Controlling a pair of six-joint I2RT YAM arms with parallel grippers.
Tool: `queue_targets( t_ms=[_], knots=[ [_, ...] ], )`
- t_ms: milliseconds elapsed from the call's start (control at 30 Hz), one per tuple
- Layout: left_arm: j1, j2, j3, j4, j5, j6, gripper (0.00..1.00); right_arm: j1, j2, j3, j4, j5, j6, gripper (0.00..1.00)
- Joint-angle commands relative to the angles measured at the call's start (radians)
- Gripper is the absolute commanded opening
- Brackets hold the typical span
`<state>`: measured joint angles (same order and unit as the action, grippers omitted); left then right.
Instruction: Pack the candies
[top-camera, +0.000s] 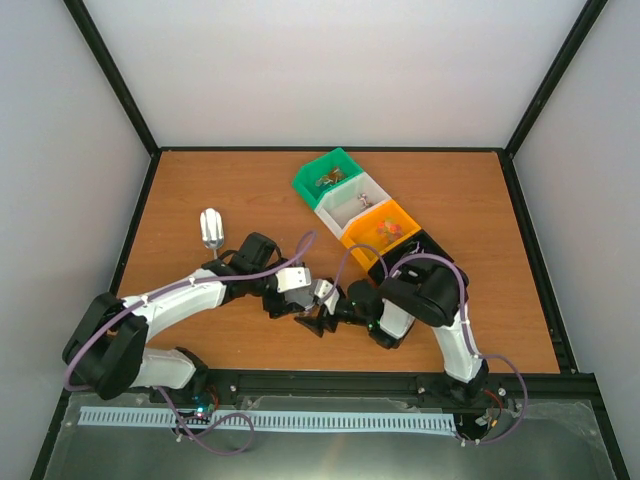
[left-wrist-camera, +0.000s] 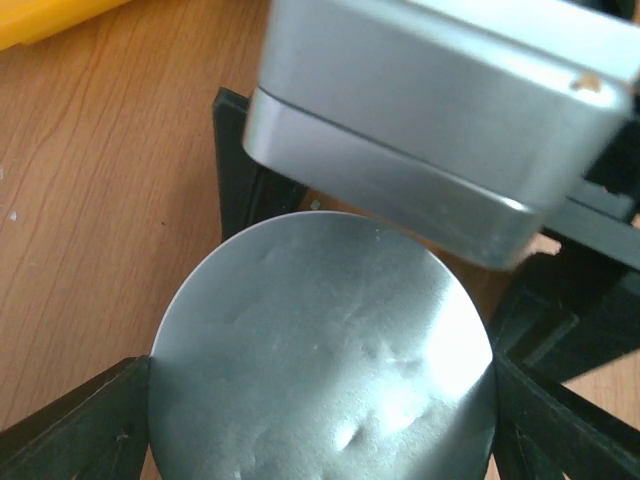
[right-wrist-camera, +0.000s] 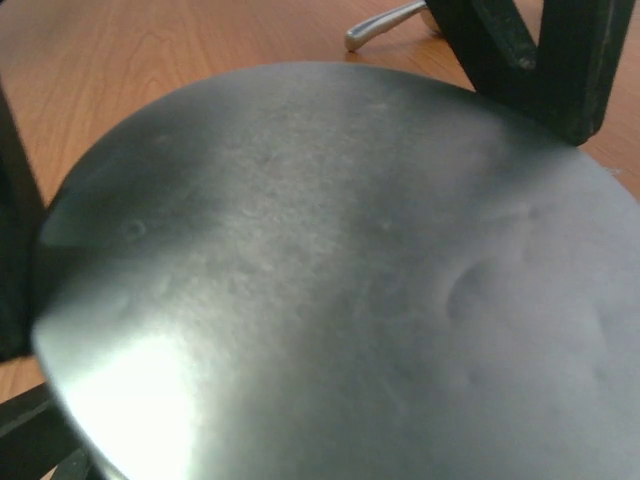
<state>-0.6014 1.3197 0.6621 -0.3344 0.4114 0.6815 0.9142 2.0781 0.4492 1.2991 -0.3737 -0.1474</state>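
While left tool (left-wrist-camera: 320, 420) and right tool (top-camera: 340, 312) meet by the desk (top-camera: 220, 190) near edge, candies (top-camera: 388, 229) sit in bins (top-camera: 312, 186) toward the far right corner.
Left tool pinches metal disc (left-wrist-camera: 320, 340); right tool: can't tell whether spread or gripping.

Top view's nicely lit: soft, even light from above, white walls nearly blown out, just faint fuzzy shadows under the arms (top-camera: 180, 300) on the bench (top-camera: 220, 190). Wrist cams are rougher. On the left one the disc (left-wrist-camera: 320, 340) has hot glare lower right, and the silver block (left-wrist-camera: 430, 120) above it is pure blur. On the right cam the disc (right-wrist-camera: 330, 260) is too close, mushy, and glaring white lower left.
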Motion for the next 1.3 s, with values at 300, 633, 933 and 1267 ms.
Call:
queue_targets(
  t_ms=[300, 633, 933, 1267],
  knots=[
    [-0.001, 0.008, 0.0, -0.086, -0.013, 0.049, 0.62, 0.062, 0.044, 0.005, 0.11, 0.072, -0.02, 0.67],
    [-0.001, 0.039, 0.028, -0.278, 0.111, 0.309, 0.59, 0.025, -0.036, 0.06, -0.147, -0.293, -0.142, 0.66],
    [-0.001, 0.041, -0.026, 0.043, -0.176, 0.003, 0.57, 0.032, -0.002, 0.037, -0.052, 0.084, -0.061, 1.0],
    [-0.001, 0.038, -0.03, 0.029, -0.154, -0.061, 0.57, 0.051, 0.027, 0.084, -0.044, 0.183, 0.027, 0.83]
  ],
)
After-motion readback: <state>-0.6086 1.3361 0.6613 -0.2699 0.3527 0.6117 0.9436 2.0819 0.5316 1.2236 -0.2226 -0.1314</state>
